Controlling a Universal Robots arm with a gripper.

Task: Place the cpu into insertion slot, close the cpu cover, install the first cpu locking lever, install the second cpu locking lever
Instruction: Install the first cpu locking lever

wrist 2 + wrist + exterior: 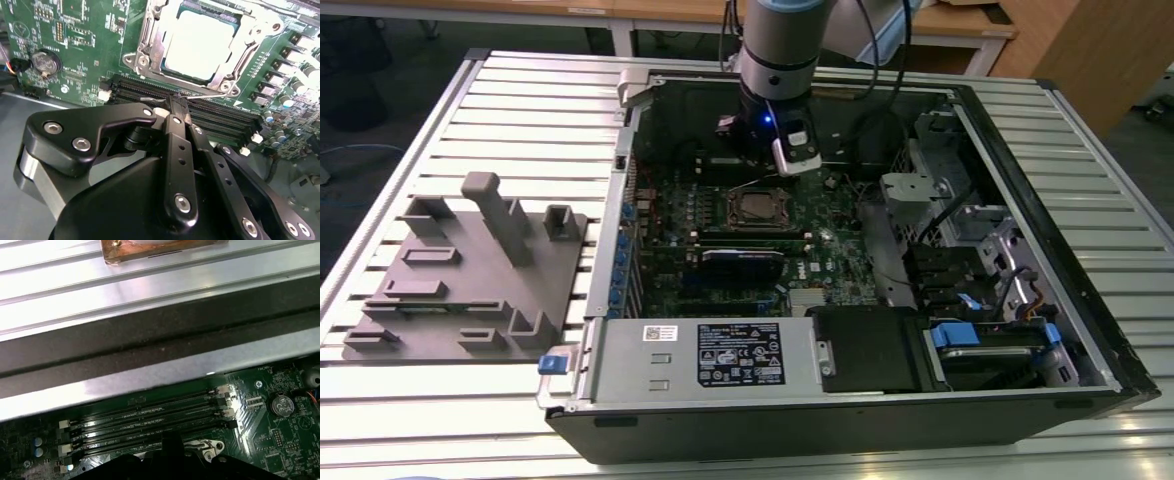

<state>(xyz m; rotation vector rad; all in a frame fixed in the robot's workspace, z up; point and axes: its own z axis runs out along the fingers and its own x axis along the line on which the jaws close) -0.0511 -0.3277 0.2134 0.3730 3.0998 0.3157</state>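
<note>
- The open tower case (pixel 854 300) lies on its side on a ribbed aluminium table (pixel 520 110), with the green motherboard (pixel 75 30) flat on its floor
- The arm comes down from the upper middle of the exterior view; its gripper (pixel 797 160) hangs just above and to the exterior view's right of the insertion slot (pixel 731 208)
- In the second wrist view the gripper (pixel 175 102) shows matte black fingers (pixel 172 135) studded with hex screws, and they taper until their tips meet with no gap between them
- The tips sit over the long black memory slots (pixel 220 117), just beside the socket's edge (I cannot tell whether they pinch anything)
- The cpu (pixel 200 42), a flat square with a pale, softly shining metal top, is seated in the slot
- The cpu cover (pixel 151 42), a thin metal frame with a cut-out centre and screws at its corners, lies down flat around the chip's edges
- A round silver coin cell (pixel 44 61) sits on the board, well apart from the socket
- At the exterior view's left a grey moulded fixture (pixel 467 270) with upright posts and shallow pockets rests on the table
</note>
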